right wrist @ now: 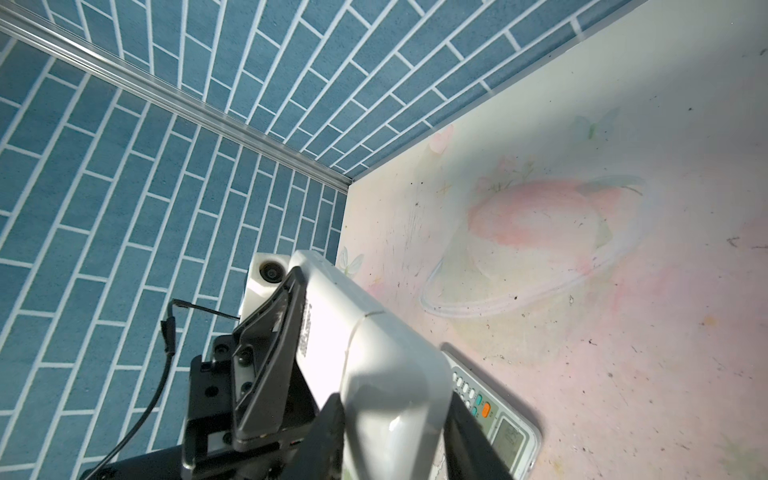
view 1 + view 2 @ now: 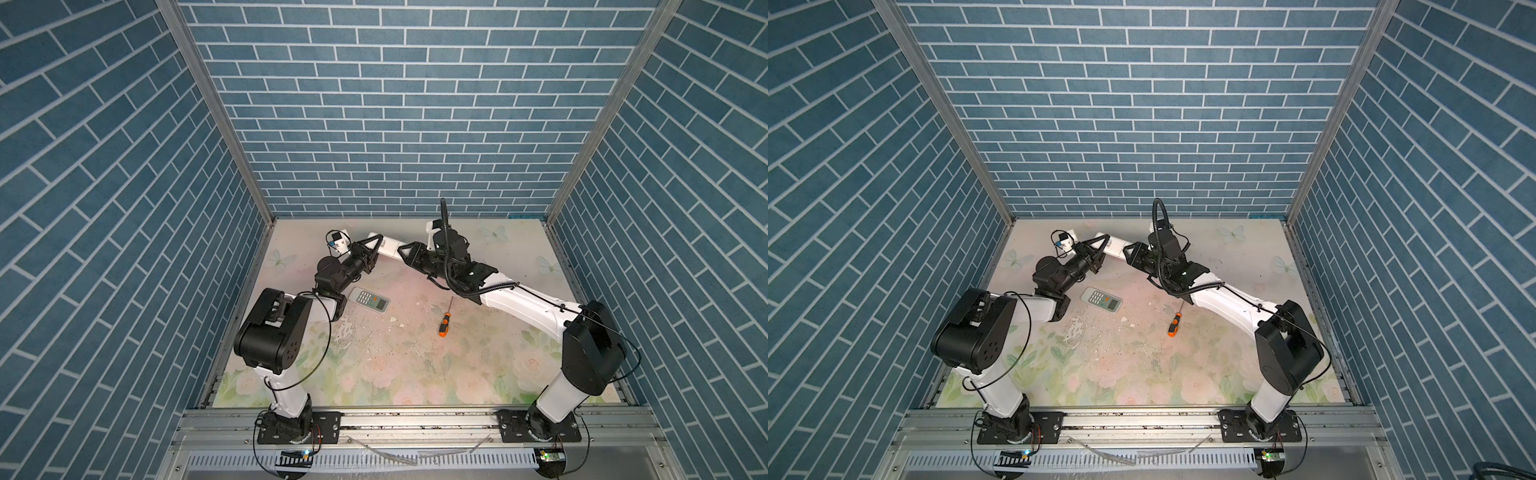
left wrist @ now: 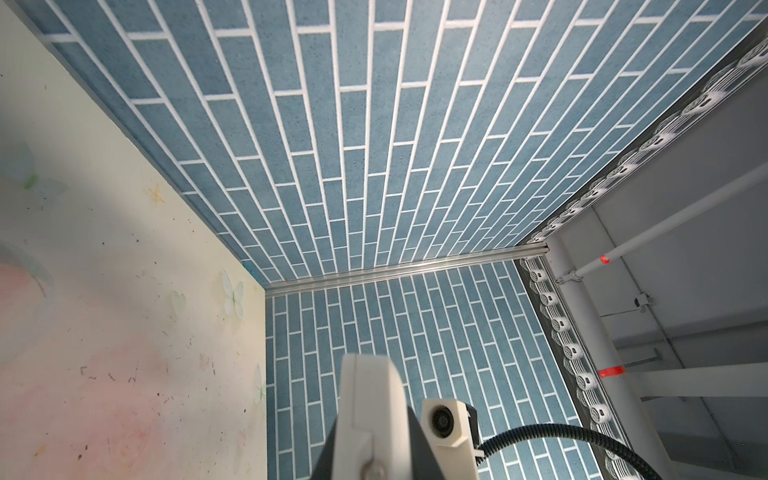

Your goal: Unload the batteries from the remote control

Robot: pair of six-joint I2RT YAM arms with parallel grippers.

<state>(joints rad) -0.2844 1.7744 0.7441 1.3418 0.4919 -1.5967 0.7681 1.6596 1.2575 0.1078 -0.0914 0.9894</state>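
A white remote control (image 2: 387,246) (image 2: 1116,246) hangs in the air over the back of the table, held at its left end. My left gripper (image 2: 372,246) (image 2: 1098,246) is shut on its left end, and my right gripper (image 2: 409,252) (image 2: 1132,251) is part open around its right end. In the left wrist view the remote (image 3: 370,407) stands edge-on between dark fingers (image 3: 417,449). In the right wrist view its back, with a label and a seam, fills the space between the jaws of my right gripper (image 1: 395,436). The batteries are hidden.
A second remote (image 2: 370,299) (image 2: 1101,299) (image 1: 498,419) lies face up with its buttons showing, left of the table's middle. An orange-and-black screwdriver (image 2: 445,322) (image 2: 1175,324) lies right of the middle. Blue brick walls close in three sides.
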